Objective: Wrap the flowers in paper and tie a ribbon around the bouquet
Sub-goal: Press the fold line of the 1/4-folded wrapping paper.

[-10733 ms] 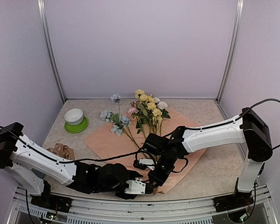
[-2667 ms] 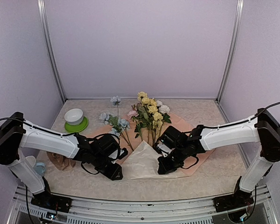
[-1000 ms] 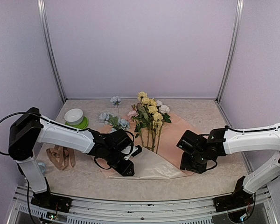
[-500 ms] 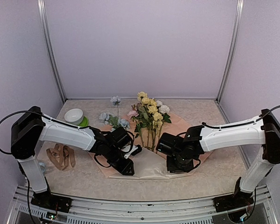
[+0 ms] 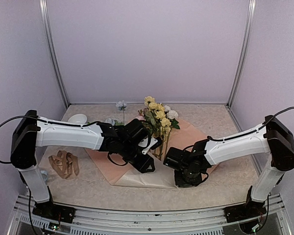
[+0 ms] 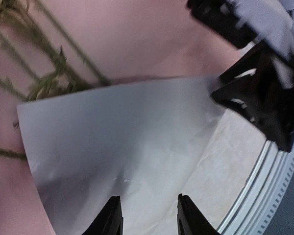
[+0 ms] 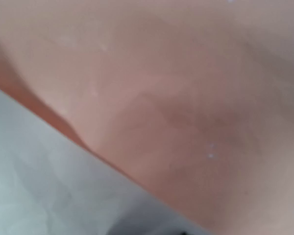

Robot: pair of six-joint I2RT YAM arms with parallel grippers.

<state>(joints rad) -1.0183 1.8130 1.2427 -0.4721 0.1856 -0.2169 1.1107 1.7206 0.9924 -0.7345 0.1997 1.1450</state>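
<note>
The peach paper (image 5: 187, 134) lies mid-table under the flowers (image 5: 158, 115), whose yellow, white and pink blooms point to the back. Its near corner is folded over, showing a pale underside (image 5: 143, 180). My left gripper (image 5: 148, 165) hovers over that flap. In the left wrist view it (image 6: 149, 198) is open, with only the pale paper (image 6: 122, 132) below and green stems (image 6: 49, 73) at upper left. My right gripper (image 5: 185, 177) presses low at the flap's right edge. The right wrist view is a blurred close-up of paper (image 7: 186, 98) with no fingers showing. The ribbon (image 5: 63, 163) lies loose at the left.
A white bowl (image 5: 77, 118) on a green plate sits at the back left, partly behind my left arm. Pale blue blooms (image 5: 120, 104) lie left of the main bunch. The table's metal front rail (image 6: 264, 196) runs just beyond the flap. Walls enclose three sides.
My left gripper has moved right over the folded flap and its jaws have partly closed. My right arm has swung in from the right edge of the paper to the flap.
</note>
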